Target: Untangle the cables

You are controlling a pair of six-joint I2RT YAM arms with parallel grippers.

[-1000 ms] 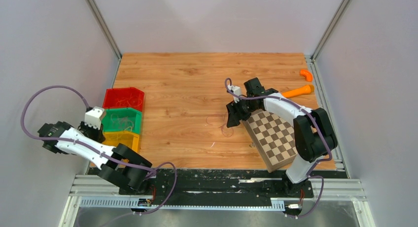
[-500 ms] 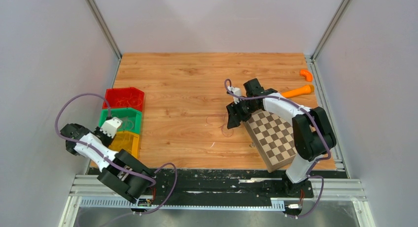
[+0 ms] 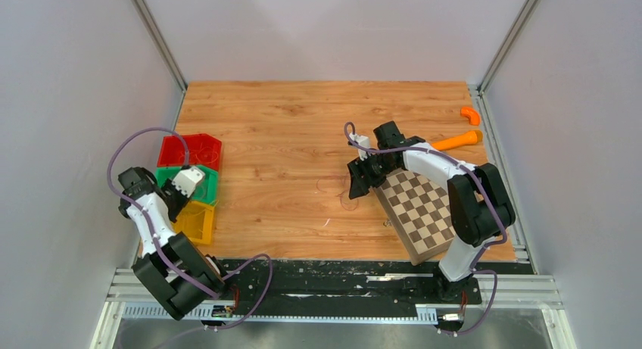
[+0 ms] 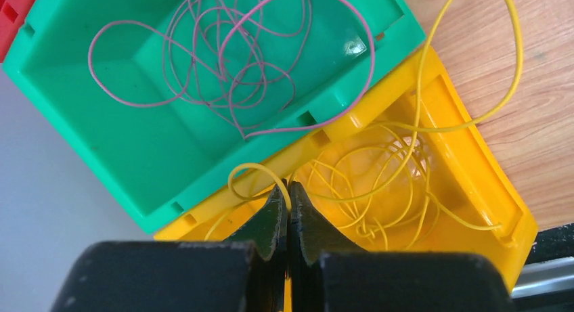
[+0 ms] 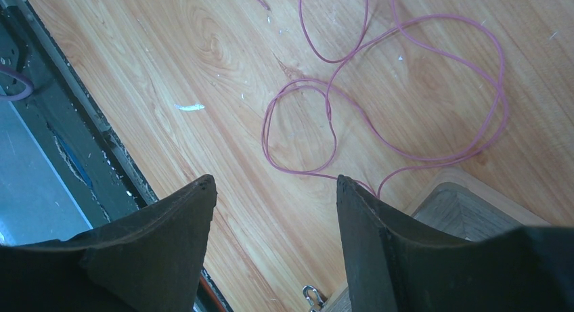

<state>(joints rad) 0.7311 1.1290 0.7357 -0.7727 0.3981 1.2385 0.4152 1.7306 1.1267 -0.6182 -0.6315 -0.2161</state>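
left gripper clamped on thin yellow wire over yellow plastic bin, right gripper fingers apart above thin pink wire; pulling may drag the whole knot out.

Inspected: the white-and-black left arm and the matching right arm have white shell links between black joint housings. A thick purple hose runs along each. The left end effector and right end effector have matt black, tapering fingers.
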